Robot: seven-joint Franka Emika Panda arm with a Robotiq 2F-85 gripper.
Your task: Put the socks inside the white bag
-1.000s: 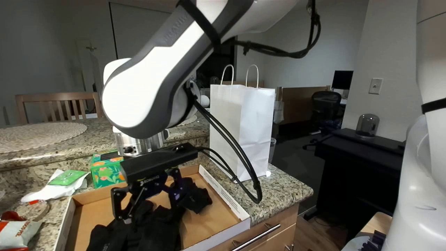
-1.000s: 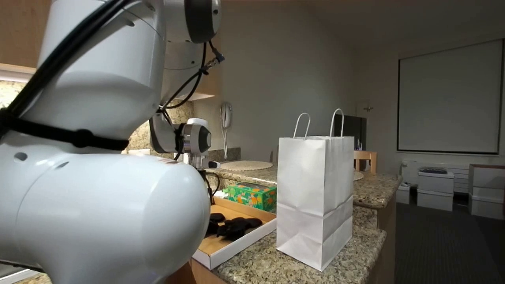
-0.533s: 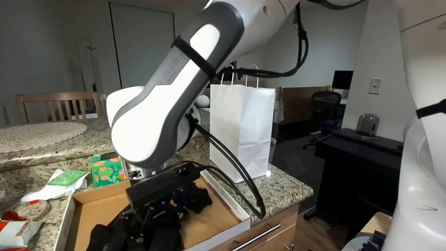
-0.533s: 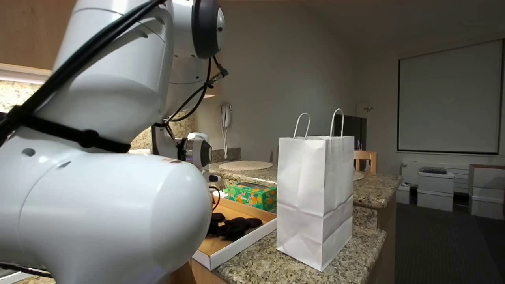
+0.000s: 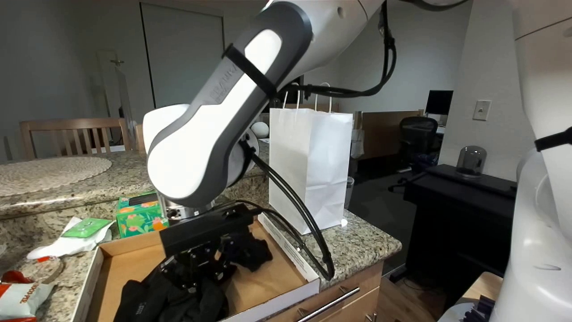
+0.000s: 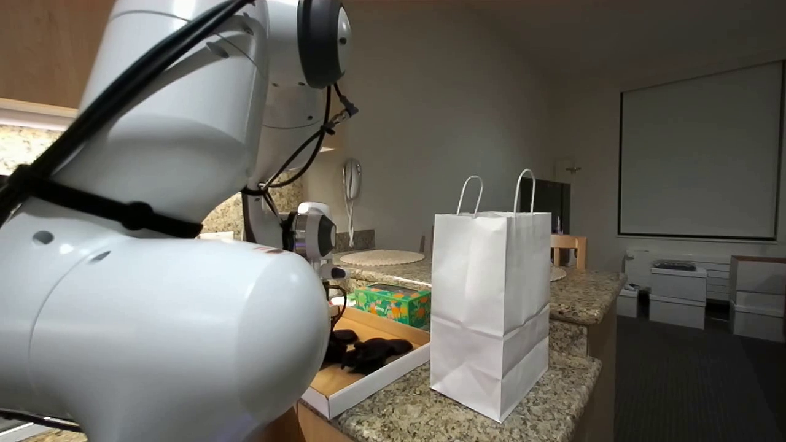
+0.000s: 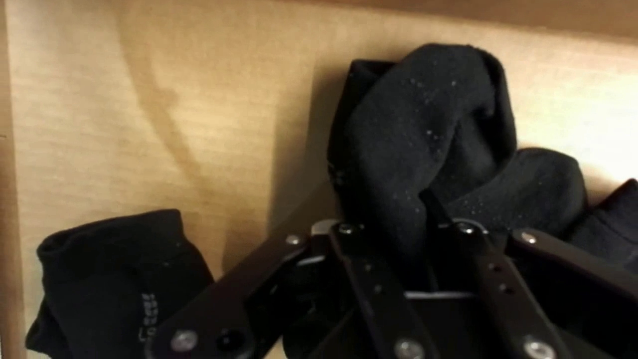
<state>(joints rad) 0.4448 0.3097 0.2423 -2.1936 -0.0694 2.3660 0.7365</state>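
Black socks lie bunched in a shallow cardboard tray (image 5: 134,264). Down among the nearer pile of socks (image 5: 165,302) is my gripper (image 5: 203,284). In the wrist view the gripper (image 7: 404,229) has a folded black sock (image 7: 423,119) squeezed between its fingers; the fingertips are partly lost against the dark cloth. Left of it rests a sock with pale lettering (image 7: 112,279), and more black cloth (image 7: 610,229) shows at the right edge. Another dark bundle (image 6: 374,355) sits near the tray's side. Upright on the counter beside the tray stands the white bag (image 5: 328,156), its handles up.
The tray has low white walls (image 6: 381,380). Behind it is a green patterned box (image 5: 138,219). A green packet (image 5: 88,227) on white paper and a snack bag (image 5: 24,297) lie to the tray's left in that view. The counter edge (image 5: 384,248) is just past the bag.
My gripper went down into the sock pile, its fingers came together on cloth, and it then rose slightly. The pile and the tray shifted a little.
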